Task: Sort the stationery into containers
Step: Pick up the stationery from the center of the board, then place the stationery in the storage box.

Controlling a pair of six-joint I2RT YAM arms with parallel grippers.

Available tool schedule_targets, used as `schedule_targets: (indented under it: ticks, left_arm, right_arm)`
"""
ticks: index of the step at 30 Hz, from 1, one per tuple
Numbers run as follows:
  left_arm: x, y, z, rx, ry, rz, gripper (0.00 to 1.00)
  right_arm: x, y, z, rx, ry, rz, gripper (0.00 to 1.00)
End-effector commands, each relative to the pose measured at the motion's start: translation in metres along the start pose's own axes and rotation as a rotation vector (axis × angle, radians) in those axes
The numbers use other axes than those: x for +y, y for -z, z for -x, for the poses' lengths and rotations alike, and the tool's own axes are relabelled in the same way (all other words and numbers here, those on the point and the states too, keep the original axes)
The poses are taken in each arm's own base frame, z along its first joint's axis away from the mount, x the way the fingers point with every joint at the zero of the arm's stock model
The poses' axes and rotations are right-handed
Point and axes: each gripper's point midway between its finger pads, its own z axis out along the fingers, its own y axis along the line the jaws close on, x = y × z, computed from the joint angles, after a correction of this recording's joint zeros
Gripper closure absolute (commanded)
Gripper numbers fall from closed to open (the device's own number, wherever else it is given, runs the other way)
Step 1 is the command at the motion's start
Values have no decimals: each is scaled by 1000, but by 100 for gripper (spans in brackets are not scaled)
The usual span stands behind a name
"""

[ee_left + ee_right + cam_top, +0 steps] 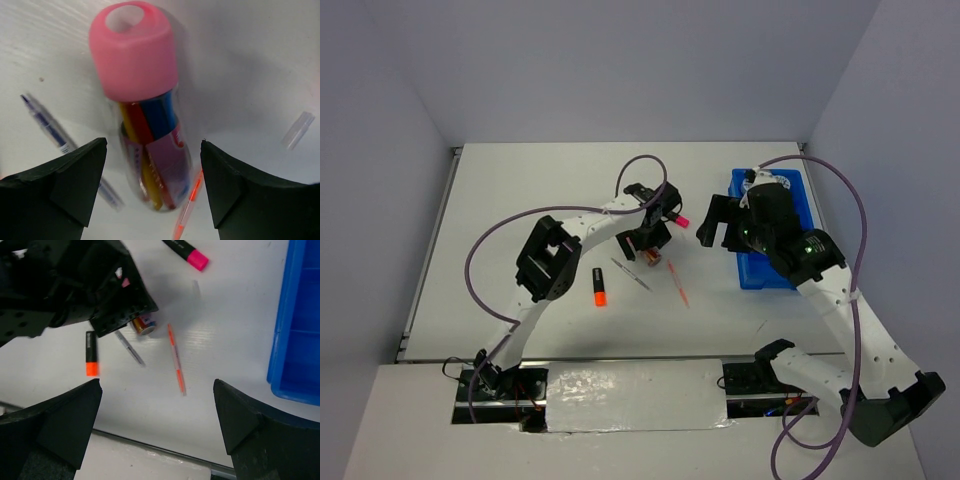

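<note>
A clear case with a pink cap (145, 100), holding coloured items, lies on the table. My left gripper (153, 145) is open, with a finger on each side of the case's clear end and a gap to both. It stands over the case in the top view (645, 243). A thin grey pen (50, 130) lies to the left and a thin pink-orange pen (187, 205) to the right. My right gripper (156, 385) is open and empty above the table, left of the blue tray (300, 320). The tray (790, 195) is mostly hidden under the right arm in the top view.
A black marker with a pink end (677, 217) lies beyond the left gripper. A black marker with an orange end (600, 288) lies to its near left. A small clear pen cap (297, 130) lies on the table to the right. No discs show.
</note>
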Motion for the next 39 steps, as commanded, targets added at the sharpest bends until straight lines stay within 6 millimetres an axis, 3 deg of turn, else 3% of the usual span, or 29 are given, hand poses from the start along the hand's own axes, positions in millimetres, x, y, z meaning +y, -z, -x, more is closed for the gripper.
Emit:
schedule_targets:
  ticks: [1, 5, 7, 8, 9, 10, 11, 12, 14, 15, 16, 17, 18, 19, 20, 21, 22, 24, 25, 27, 30, 34, 39]
  left_arm:
    - [-15, -8, -6, 34, 2, -36, 12]
    - [-16, -22, -8, 24, -8, -35, 15]
    - [-17, -22, -6, 17, -13, -44, 29]
    - [-17, -21, -5, 10, -25, -49, 37]
    - [-20, -19, -2, 3, -32, -64, 58]
    - [-23, -15, 3, -2, -44, -77, 68]
    - [-34, 3, 17, -46, -81, -122, 80]
    - [-30, 16, 21, -59, -113, -111, 100]
    - [-40, 64, 46, -154, -225, -198, 100]
    - [-48, 82, 54, -200, -260, -265, 100]
    - [-52, 132, 68, -266, -281, -389, 100]
    - [-39, 124, 50, -232, -452, -431, 100]
    - [-41, 140, 45, -249, -519, -534, 100]
    - [-56, 208, 57, -378, -537, -785, 100]
    - [-38, 189, 34, -361, -666, -813, 100]
    - [-38, 209, 13, -324, -739, -960, 100]
    - [-28, 236, 7, -383, -786, -1080, 100]
    - [-18, 261, -11, -366, -848, -1220, 100]
    - [-11, 276, -15, -387, -861, -1280, 100]
    - [-5, 288, -26, -364, -895, -1353, 100]
    - [0, 303, -37, -337, -947, -1431, 100]
    - [2, 320, -40, -331, -974, -1488, 100]
    - [-3, 326, -30, -368, -968, -1486, 100]
  right_arm:
    - [14, 11, 0, -9, 30, 98, 0]
    - [17, 14, -2, -11, 40, 125, 0]
    - [17, 14, -2, -13, 49, 129, 0]
    - [17, 14, -2, -13, 50, 129, 0]
    - [18, 13, -2, -12, 54, 134, 0]
    - [19, 12, -1, -17, 54, 141, 0]
    - [21, 11, 0, -21, 56, 155, 0]
    - [22, 13, 6, -38, 44, 175, 0]
    - [23, 17, 18, -72, 13, 202, 0]
    - [22, 26, 36, -131, -28, 225, 0]
    - [23, 32, 46, -161, -42, 227, 0]
    - [24, 37, 56, -189, -58, 221, 0]
    - [33, 43, 70, -219, -63, 247, 0]
    - [40, 45, 77, -236, -71, 282, 0]
    - [46, 47, 82, -248, -86, 307, 0]
    - [57, 49, 92, -265, -119, 360, 0]
    - [64, 51, 97, -278, -131, 396, 0]
    - [82, 54, 110, -303, -186, 494, 0]
    - [97, 58, 106, -275, -183, 572, 0]
    - [114, 56, 109, -259, -190, 621, 0]
    - [136, 46, 99, -204, -159, 644, 0]
    - [145, 35, 88, -175, -169, 643, 1]
    - [159, 32, 69, -119, -197, 689, 12]
